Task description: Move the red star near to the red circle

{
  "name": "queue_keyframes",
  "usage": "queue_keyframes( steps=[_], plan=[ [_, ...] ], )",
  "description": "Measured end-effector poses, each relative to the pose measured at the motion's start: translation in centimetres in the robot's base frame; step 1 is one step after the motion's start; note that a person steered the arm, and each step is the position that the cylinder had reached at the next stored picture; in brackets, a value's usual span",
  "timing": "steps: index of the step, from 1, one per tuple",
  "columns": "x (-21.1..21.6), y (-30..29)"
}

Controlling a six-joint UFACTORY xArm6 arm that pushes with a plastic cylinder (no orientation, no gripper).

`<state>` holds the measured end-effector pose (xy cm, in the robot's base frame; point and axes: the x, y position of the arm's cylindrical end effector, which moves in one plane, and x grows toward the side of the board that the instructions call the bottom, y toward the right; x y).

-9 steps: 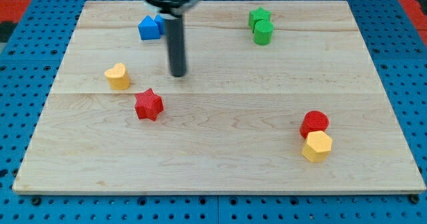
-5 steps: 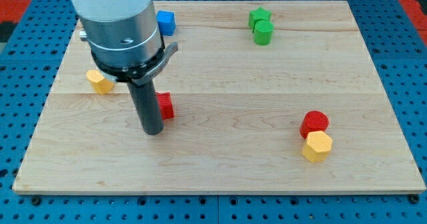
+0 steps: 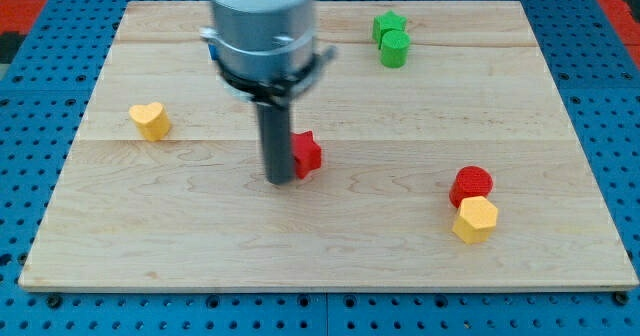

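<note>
Pressing my tip (image 3: 279, 180) against the view's left side of the red star (image 3: 306, 154), near the middle of the table (image 3: 560, 266). Carrying no claw, only the rod. Sitting well apart toward the view's right: red circle (image 3: 472, 184), touching a yellow hexagon (image 3: 475, 219) below it.

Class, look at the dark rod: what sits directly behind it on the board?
The red star pokes out on the view's right of my tip. Its left part is covered by the rod.
</note>
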<state>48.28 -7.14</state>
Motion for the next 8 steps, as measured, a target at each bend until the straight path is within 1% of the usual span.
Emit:
queue_keyframes(
  steps=[1, 2, 3, 4, 6, 8],
  plan=[
    [-1.7, 0.5],
    [-0.8, 5.8],
    [-1.2, 7.7],
    [-1.7, 11.2],
    [-4.1, 12.8],
    [-3.7, 12.8]
  ],
)
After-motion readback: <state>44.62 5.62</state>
